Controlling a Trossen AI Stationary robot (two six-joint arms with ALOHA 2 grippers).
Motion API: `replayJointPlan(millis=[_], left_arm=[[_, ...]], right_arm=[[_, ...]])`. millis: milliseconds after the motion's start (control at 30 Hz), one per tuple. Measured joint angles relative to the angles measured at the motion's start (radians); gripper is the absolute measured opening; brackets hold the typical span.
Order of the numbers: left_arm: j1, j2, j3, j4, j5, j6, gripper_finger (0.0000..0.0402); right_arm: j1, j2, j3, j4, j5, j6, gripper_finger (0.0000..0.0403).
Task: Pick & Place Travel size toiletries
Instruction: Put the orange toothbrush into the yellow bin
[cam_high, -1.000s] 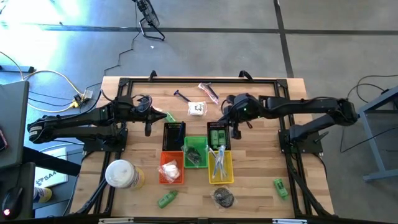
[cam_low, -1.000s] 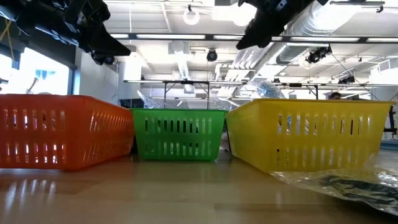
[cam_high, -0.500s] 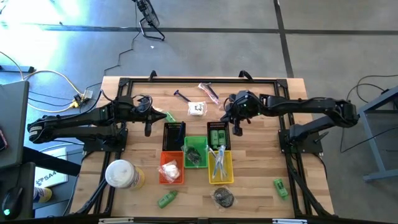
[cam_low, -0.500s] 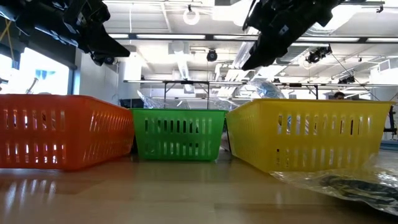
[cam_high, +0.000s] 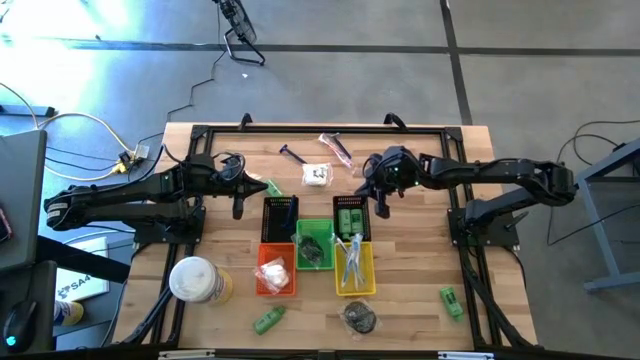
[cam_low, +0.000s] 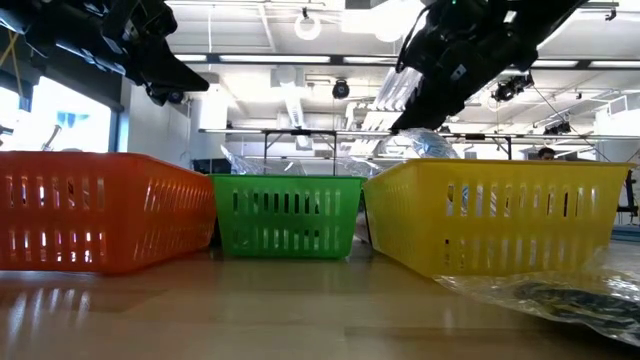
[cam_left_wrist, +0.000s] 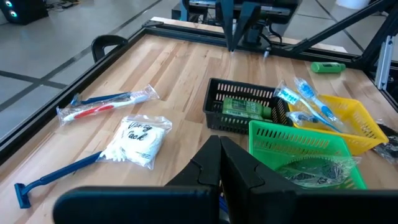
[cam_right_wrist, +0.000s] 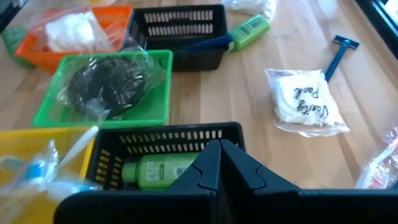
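The high view has toiletries scattered on the table: a blue razor (cam_high: 293, 153), a wrapped toothbrush (cam_high: 335, 147), a clear-wrapped white pack (cam_high: 317, 175), a green tube (cam_high: 272, 187) and green bottles (cam_high: 268, 320) (cam_high: 451, 300). Two green bottles lie in a black basket (cam_high: 350, 215). My right gripper (cam_right_wrist: 219, 163) hangs shut and empty over that basket's far edge. My left gripper (cam_high: 238, 205) waits shut left of the other black basket (cam_high: 280, 215); its shut fingers also show in the left wrist view (cam_left_wrist: 219, 160).
A green basket (cam_high: 313, 243) holds a dark wrapped piece, an orange basket (cam_high: 275, 270) a white one, a yellow basket (cam_high: 353, 265) wrapped sticks. A round white-and-yellow container (cam_high: 195, 280) stands near-left. A crumpled dark bag (cam_high: 360, 317) lies by the near edge.
My right gripper has shifted a little toward the table's right edge and shows lower in the low view. Its fingers stay shut. The left arm and the toiletries have kept still.
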Motion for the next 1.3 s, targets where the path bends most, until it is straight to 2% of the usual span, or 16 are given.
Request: replayJointPlan(millis=[633,1067,1300], left_arm=[[0.000,0.000,0.000,-0.001,-0.001,0.001,0.0000],[0.000,0.000,0.000,0.000,-0.008,0.049,0.0000],[0.000,0.000,0.000,0.000,-0.082,0.080,0.0000]], right_arm=[[0.017,0.000,-0.006,0.074,0.005,0.047,0.0004],[-0.082,0.000,-0.006,0.088,0.008,-0.017,0.0004],[-0.115,0.000,-0.006,0.179,0.008,-0.017,0.0004]])
